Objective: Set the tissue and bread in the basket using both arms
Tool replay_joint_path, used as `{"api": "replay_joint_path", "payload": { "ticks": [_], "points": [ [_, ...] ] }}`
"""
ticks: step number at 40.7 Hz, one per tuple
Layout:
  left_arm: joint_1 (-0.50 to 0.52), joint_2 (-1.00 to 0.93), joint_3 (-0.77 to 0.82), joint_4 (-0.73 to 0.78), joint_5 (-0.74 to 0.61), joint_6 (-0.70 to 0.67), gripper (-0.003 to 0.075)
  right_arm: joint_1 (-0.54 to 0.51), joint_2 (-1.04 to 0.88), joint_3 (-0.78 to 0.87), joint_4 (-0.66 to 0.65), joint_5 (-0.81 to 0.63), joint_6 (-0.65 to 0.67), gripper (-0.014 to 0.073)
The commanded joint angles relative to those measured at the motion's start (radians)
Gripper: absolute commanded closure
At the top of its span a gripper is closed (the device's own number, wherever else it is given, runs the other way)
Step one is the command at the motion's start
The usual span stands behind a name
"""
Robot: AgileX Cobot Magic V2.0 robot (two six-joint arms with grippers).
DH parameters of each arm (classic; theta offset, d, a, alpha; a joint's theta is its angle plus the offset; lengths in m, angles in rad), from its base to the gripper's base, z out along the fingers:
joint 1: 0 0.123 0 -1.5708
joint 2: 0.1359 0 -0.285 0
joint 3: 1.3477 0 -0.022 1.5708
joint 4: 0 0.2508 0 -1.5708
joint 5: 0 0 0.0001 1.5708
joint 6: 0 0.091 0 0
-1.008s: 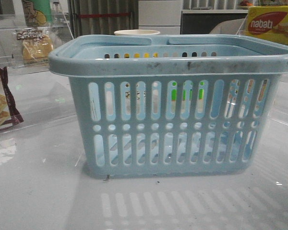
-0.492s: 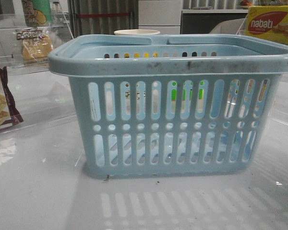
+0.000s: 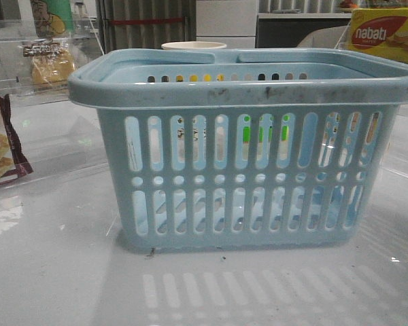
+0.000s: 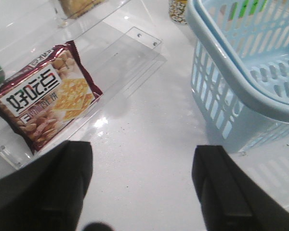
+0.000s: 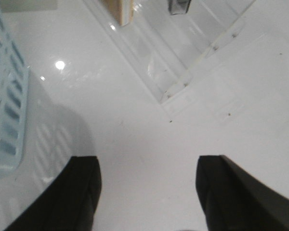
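Observation:
The light-blue slotted basket (image 3: pixel 245 149) stands in the middle of the table and looks empty; its corner also shows in the left wrist view (image 4: pixel 250 72). The bread (image 3: pixel 51 64), a clear pack with a dark label strip, sits on a clear shelf at the far left; its edge shows in the left wrist view (image 4: pixel 79 6). I cannot make out the tissue; a small dark thing (image 5: pixel 178 6) is cut off by the frame edge on the right-hand shelf. My left gripper (image 4: pixel 142 159) is open and empty over bare table beside the basket. My right gripper (image 5: pixel 147 168) is open and empty on the basket's other side.
A maroon-edged cracker pack (image 4: pixel 48 94) lies on a clear acrylic tray (image 4: pixel 130 53) at the left, also in the front view (image 3: pixel 0 146). A yellow nabati box (image 3: pixel 384 34) stands at the back right. A pale cup (image 3: pixel 194 46) is behind the basket. Clear acrylic steps (image 5: pixel 183 62) lie to the right.

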Motion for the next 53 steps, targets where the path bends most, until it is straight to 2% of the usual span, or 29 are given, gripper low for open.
{"api": "replay_joint_path", "payload": {
  "ticks": [1,10,22,38,42,49,53],
  "points": [
    [-0.028,0.002,-0.029,0.0,-0.073,0.001,0.0261,-0.041,0.078,-0.11,-0.01,-0.078,0.001,0.0055],
    [-0.033,0.002,-0.029,0.0,-0.073,0.001,0.0318,-0.064,0.334,-0.33,-0.01,-0.106,0.001,0.0055],
    [-0.033,0.002,-0.029,0.0,-0.073,0.001,0.0368,-0.064,0.603,-0.538,-0.01,-0.181,0.001,0.0055],
    [-0.033,0.002,-0.029,0.0,-0.073,0.001,0.0393,-0.062,0.761,-0.595,0.027,-0.392,0.001,0.0056],
    [-0.033,0.002,-0.029,0.0,-0.073,0.001,0.0393,-0.062,0.775,-0.595,0.027,-0.395,0.001,0.0126],
    [-0.033,0.002,-0.029,0.0,-0.073,0.001,0.0393,-0.062,0.766,-0.595,0.045,-0.378,0.001,0.0376],
    [-0.033,0.002,-0.029,0.0,-0.073,0.001,0.0393,-0.058,0.728,-0.595,0.085,-0.369,0.001,0.0424]
  ]
}}
